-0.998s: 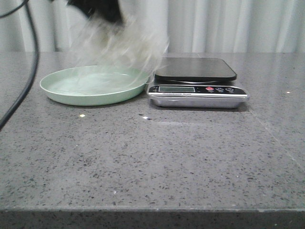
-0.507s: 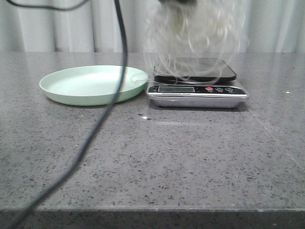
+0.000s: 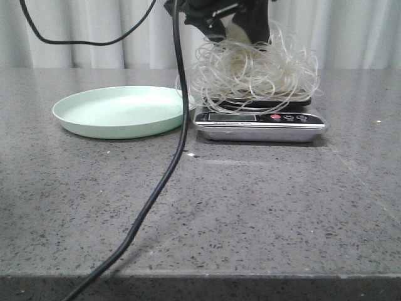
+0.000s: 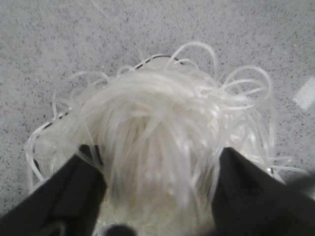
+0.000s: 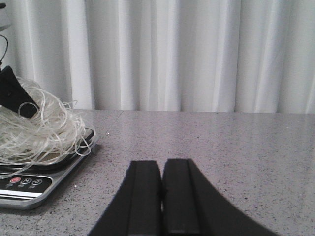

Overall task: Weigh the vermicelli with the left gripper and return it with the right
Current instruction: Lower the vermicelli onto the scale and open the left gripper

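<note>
The vermicelli (image 3: 257,72), a fluffy tangle of whitish glassy loops, rests on the black platform of the kitchen scale (image 3: 260,122). My left gripper (image 3: 233,31) is right above it, jaws wide apart, with a black finger on each side of the strands. In the left wrist view the vermicelli (image 4: 162,113) fills the gap of the gripper (image 4: 155,167). The mint-green plate (image 3: 119,110) lies bare, left of the scale. My right gripper (image 5: 161,169) is shut and empty, low over the table right of the scale (image 5: 29,184), where the vermicelli (image 5: 34,128) also shows.
A black cable (image 3: 178,144) hangs from the left arm down across the front of the table, passing the plate's right rim. White curtains close off the back. The right gripper is out of the front view.
My left gripper has carried the vermicelli from over the plate rightward and lowered it onto the scale. The plate is now bare. The cable has swung right.
</note>
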Robot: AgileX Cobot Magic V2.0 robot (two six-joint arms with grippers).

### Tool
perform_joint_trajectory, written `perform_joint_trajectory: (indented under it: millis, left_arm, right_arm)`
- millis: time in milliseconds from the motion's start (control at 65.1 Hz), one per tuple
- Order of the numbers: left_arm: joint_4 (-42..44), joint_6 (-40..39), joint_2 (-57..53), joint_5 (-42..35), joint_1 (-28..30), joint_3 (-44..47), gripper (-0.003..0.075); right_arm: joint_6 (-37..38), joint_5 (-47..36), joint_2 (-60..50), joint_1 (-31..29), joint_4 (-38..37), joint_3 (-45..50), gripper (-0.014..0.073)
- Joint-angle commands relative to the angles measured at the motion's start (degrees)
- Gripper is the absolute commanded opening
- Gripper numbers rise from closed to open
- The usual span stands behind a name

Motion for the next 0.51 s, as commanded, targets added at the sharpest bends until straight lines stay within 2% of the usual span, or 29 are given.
perform_joint_trajectory:
  millis: [0,200,491]
  left_arm:
    - [-1.31,-0.72,-3.57,0.94,-0.65,-5.16,0.0539]
    - [-1.08,-0.61,-5.86,9.11,-0.54,-13.01,0.0522]
    - [1.61,-0.33,-14.36,10.45,1.95,-13.00,0.0521]
  right_arm:
    - [-0.40,-4.93,-0.93,-0.30,0.00,-0.43,0.0157]
    - [-0.40,-4.93,-0.93,-0.30,0.00,-0.43,0.0157]
    - [-0.40,-4.93,-0.93,-0.30,0.00,-0.43,0.0157]
